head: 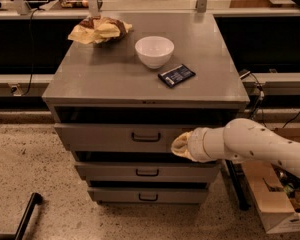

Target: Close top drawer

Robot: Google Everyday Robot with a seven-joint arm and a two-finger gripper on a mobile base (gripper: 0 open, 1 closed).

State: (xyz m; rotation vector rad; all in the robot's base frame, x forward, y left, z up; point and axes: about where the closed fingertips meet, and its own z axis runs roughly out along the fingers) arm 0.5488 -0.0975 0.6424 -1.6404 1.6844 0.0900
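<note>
On the grey table (115, 79) sit one crumpled bag (97, 30), one white bowl (154, 50) and one dark packet (176, 75). Of its three drawers, the top drawer (100, 136) stands a little out. The gripper (182, 145) is against its front, right of the handle (146, 137); it is closed. Speckled floor (25, 159), one cardboard box (272, 209) far right

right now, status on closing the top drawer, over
Gripper against top drawer front, right of its handle. Drawer partly open. White bowl, dark packet, crumpled bag on cabinet top, out of its path.
</note>
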